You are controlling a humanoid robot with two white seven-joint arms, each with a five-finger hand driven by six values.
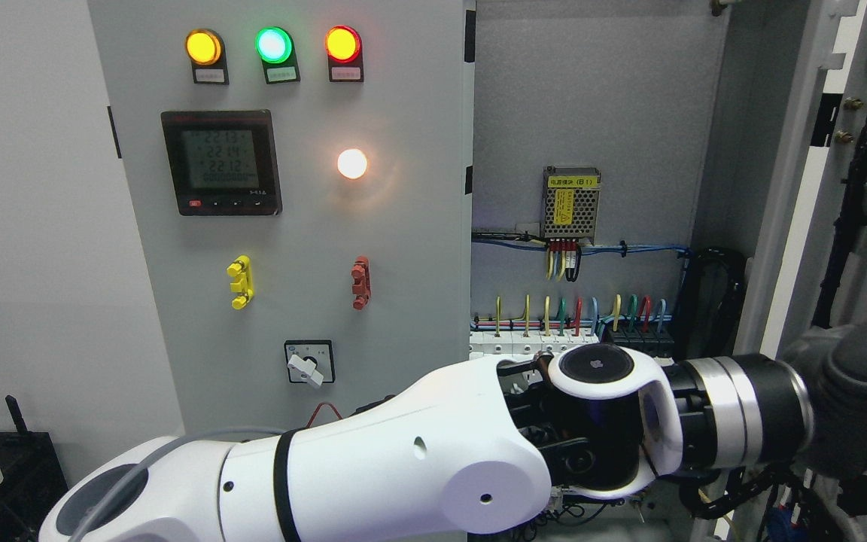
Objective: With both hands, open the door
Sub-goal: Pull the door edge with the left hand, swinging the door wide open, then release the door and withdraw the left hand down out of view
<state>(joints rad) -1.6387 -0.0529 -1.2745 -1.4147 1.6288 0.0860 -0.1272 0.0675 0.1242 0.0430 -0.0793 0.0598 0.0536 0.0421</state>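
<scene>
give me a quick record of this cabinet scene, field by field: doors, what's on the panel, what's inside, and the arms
left door: closed door, carrying the panel
right door: swung open
indicator lamps: yellow, green, red, all lit
white lamp: lit
meter: display on
rotary switch: low on panel
interior: power supply, coloured wires
left arm: crosses toward the right
robot hands: fingers not visible

Left door (290, 211): grey steel cabinet panel, shut, upright. Carries amber, green and red lamps along the top, a lit digital meter, one glowing white lamp, yellow and red handles, a rotary switch low down.

Right door (802, 196): grey, swung wide open to the right, seen edge-on, exposing wired cabinet interior.
</scene>
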